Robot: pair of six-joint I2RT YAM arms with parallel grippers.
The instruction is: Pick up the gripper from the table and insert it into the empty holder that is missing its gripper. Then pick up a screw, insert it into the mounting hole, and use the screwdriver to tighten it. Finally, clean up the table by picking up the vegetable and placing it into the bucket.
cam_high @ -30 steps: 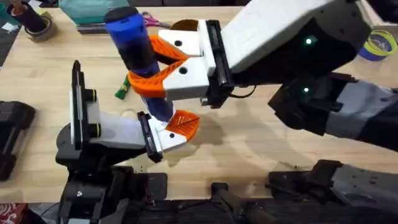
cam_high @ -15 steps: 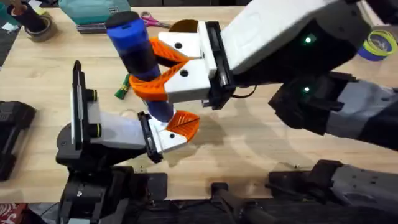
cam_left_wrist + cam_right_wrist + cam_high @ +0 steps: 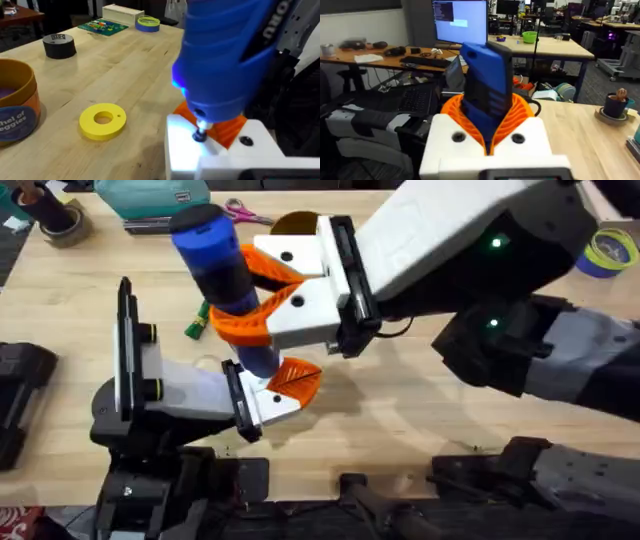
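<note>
My right gripper (image 3: 240,288) reaches across the table, shut on the blue screwdriver (image 3: 215,250), which stands nearly upright. The right wrist view shows its orange pads (image 3: 522,112) clamped round the screwdriver (image 3: 485,80). The bit presses on a screw (image 3: 200,135) in the white holder (image 3: 220,155), and the orange gripper (image 3: 231,131) sits in that holder. My left gripper (image 3: 272,392) is right under the screwdriver, at the holder and orange gripper (image 3: 297,378). The green vegetable (image 3: 197,320) lies on the table to the left. The bucket (image 3: 15,105) stands farther back, partly hidden behind my right gripper in the overhead view.
A flat yellow disc (image 3: 102,120) lies near the bucket. A black tape roll (image 3: 59,45) and a blue-yellow tape roll (image 3: 612,252) sit farther off. A teal case (image 3: 155,198) and scissors (image 3: 245,213) lie at the back edge. A black block (image 3: 20,395) is at the left.
The right gripper and the screwdriver have shifted very slightly to the right, uncovering a little more of the vegetable. The left arm has stayed still.
</note>
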